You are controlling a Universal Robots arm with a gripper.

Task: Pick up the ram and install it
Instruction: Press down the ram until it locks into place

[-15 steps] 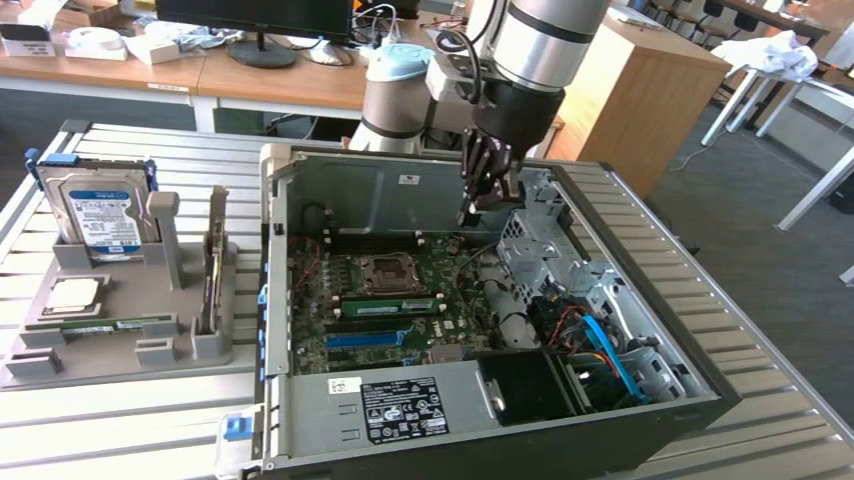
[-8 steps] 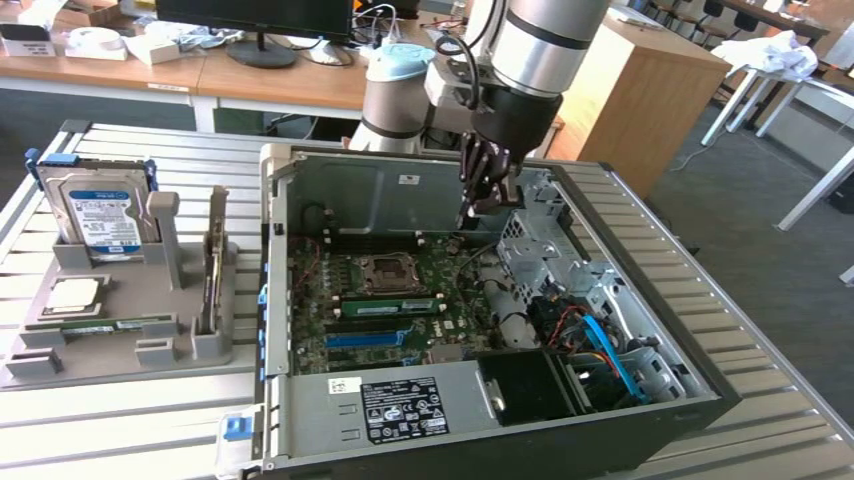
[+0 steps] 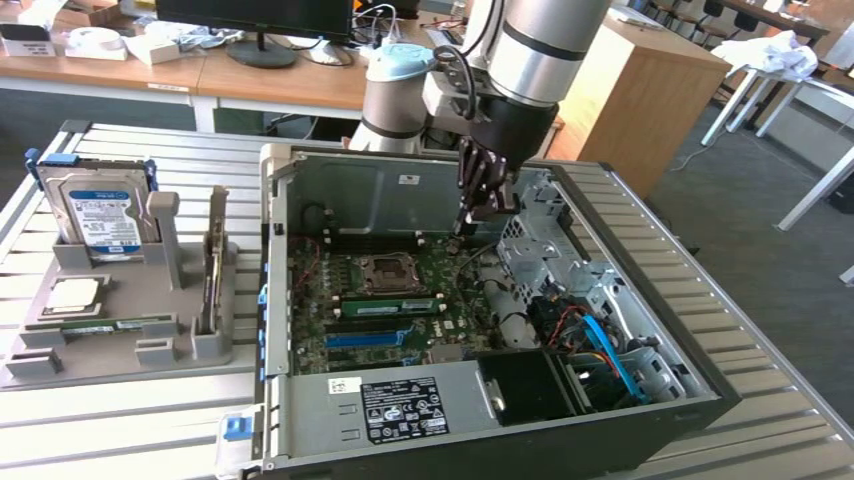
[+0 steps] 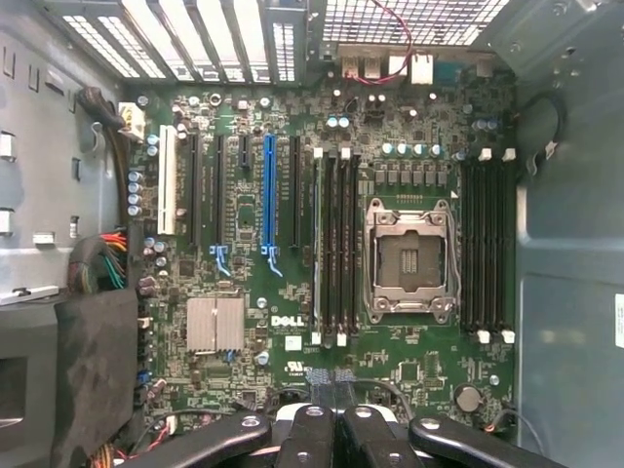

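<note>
Nearest, on the slatted metal tabletop [image 3: 134,430], the open computer case [image 3: 283,300] lies on its side, its labelled power supply [image 3: 400,405] at the near end. On the exterior view's left, just beside the case, sits a grey holder [image 3: 34,370]. A green ram stick [image 3: 100,325] lies flat in it, with a square silvery processor chip [image 3: 74,293] just beyond and a hard drive [image 3: 100,215] standing upright at the far end.

Inside the case, past the bright blue slot [image 3: 367,339], a second ram stick [image 3: 387,303] stands seated in a memory slot, between the blue slot and the open processor socket [image 3: 380,268]. In the wrist view it appears edge-on [image 4: 317,244] beside the socket [image 4: 409,258].

Farther back, the tool [image 3: 483,205] hangs above the far part of the board. Its fingers are pressed together with nothing between them [image 4: 331,409], and it is well apart from both sticks. Behind it stand desks and a monitor [image 3: 254,20].
</note>
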